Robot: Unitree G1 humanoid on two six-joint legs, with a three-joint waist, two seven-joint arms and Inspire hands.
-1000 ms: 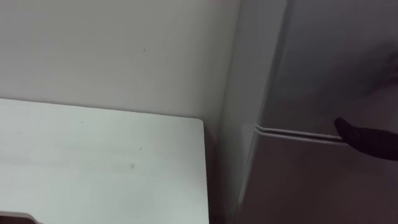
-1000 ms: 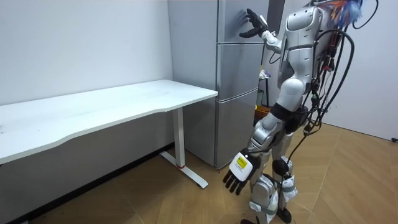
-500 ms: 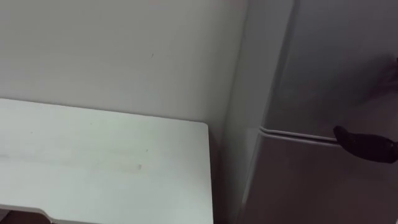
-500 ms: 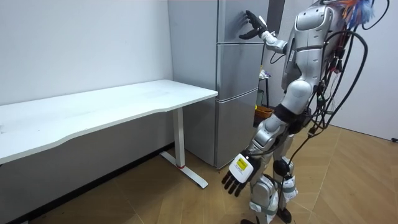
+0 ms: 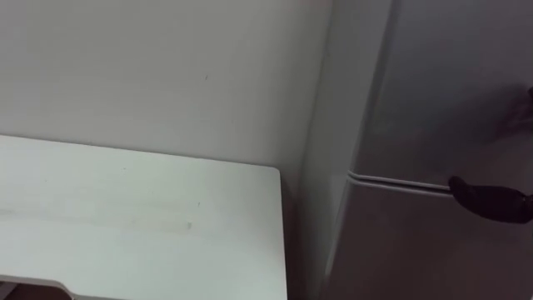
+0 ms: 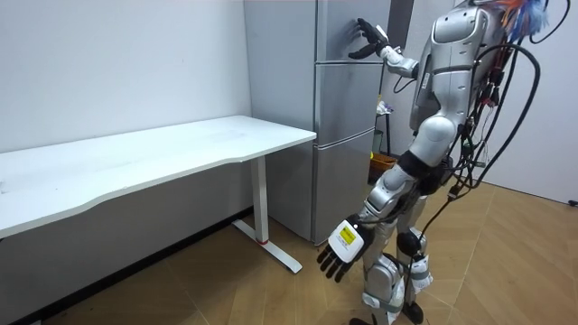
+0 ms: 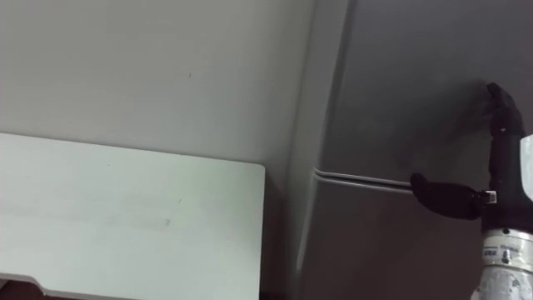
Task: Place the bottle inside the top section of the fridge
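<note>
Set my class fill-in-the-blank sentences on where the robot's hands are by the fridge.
At the fridge, the right hand is raised to the ___ door.
The left hand hangs low, its fingers ___.
Both fridge doors are ___.
Beside the fridge stands a white ___.
Missing words: upper; open; shut; table.

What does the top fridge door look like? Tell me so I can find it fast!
Find the long white table against the wall; a tall grey fridge stands at its end. A thin seam crosses the fridge's front. The upper door is the panel above that seam, not the one below, and the robot's right hand is raised at it.
</note>
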